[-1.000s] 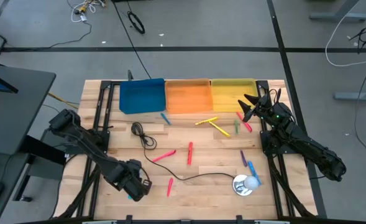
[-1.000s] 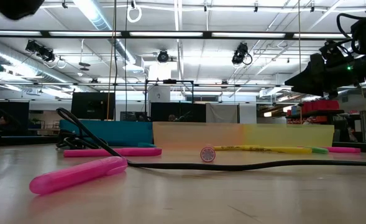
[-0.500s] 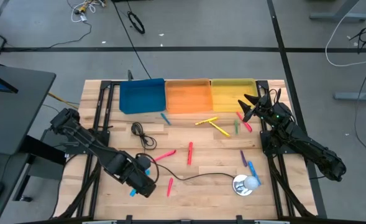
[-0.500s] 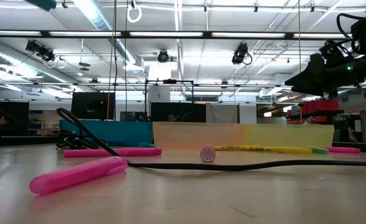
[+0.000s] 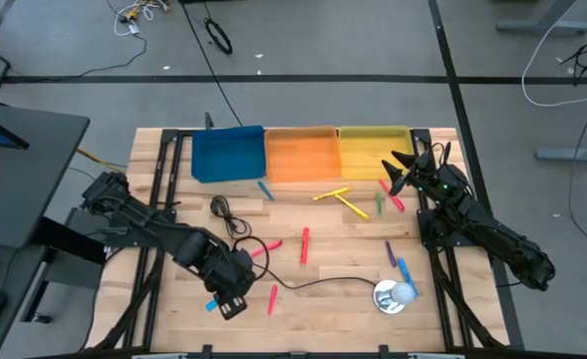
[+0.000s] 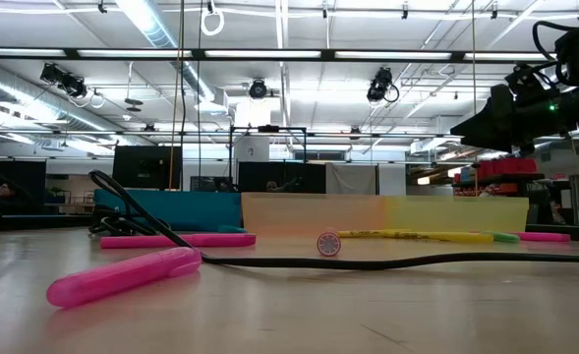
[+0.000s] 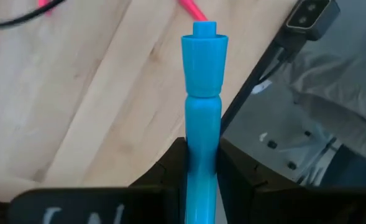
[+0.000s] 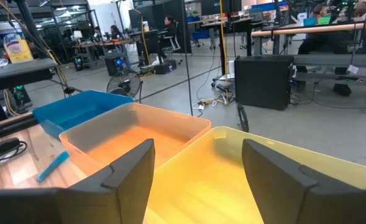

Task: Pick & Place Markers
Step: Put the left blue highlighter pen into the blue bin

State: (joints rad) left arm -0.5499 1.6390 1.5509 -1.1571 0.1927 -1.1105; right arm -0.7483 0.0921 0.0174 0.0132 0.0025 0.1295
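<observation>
- Table (image 5: pixel 173 319): pale wood planks, seen from above; we take the high view as our clock, 12 at the trays' edge.
- Trays, in a row along the 12 o'clock edge, side by side: blue tray (image 5: pixel 227 154) at approx. 11, orange tray (image 5: pixel 301 155) at 12, yellow tray (image 5: pixel 371 148) at 1. We see nothing inside them from above.
- L arm: reaches in from 9 o'clock; left gripper (image 5: pixel 229 301) sits over the table at approx. 7, fingers narrow and clamped on a blue marker (image 7: pixel 204 93). In the wrist view the marker stands up between the two fingers, cap end outward; from above a blue tip shows beside the gripper.
- R arm: waits at approx. 2 o'clock; right gripper (image 5: pixel 397 172) hangs by the yellow tray's corner, fingers spread wide, holding nothing.
- Black cable (image 5: pixel 231 217): coiled at approx. 10, then trails across centre toward the round silver-white object (image 5: pixel 394 295) at approx. 5.
- Loose markers, on the wood:
  - two yellow markers (image 5: pixel 341 199) crossing, just below the orange/yellow trays;
  - pink marker (image 5: pixel 305 245) at centre, another pink marker (image 5: pixel 274 298) at approx. 6;
  - green marker (image 5: pixel 379 204) and a red marker (image 5: pixel 398 203) near the R gripper;
  - purple marker (image 5: pixel 390 252) and a blue one (image 5: pixel 405 271) at approx. 4;
  - small blue marker (image 5: pixel 265 188) under the blue tray.
</observation>
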